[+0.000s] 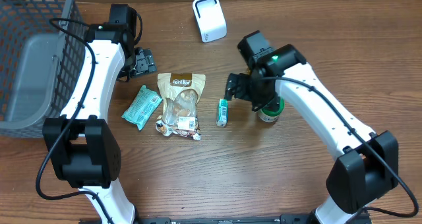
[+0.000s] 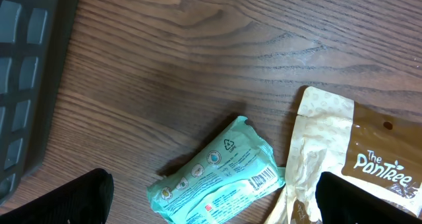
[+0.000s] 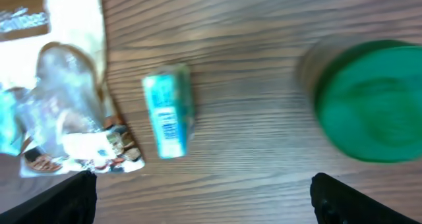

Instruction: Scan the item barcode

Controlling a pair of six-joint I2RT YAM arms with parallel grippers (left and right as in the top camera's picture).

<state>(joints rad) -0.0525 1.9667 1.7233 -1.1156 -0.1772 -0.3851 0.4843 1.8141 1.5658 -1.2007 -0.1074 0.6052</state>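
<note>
Looking from overhead, you lose most of the green-lidded jar (image 1: 271,112) behind the right arm. The right wrist view gives you most of its lid, but that whole picture is blurred, so no print on the small teal box (image 3: 168,115) can be read. The left jaws stand wide open and empty, their dark fingertips (image 2: 69,197) cut off at the bottom corners of the left wrist view. There the teal packet (image 2: 217,181) shows a barcode and the snack pouch (image 2: 349,161) is cropped at the right edge. The right jaws are spread wide too, holding nothing, above the small teal box, which lies on the table (image 1: 264,178) between the snack pouch and the green-lidded jar. Only the overhead view shows you the white scanner (image 1: 209,18), well apart from the items.
</note>
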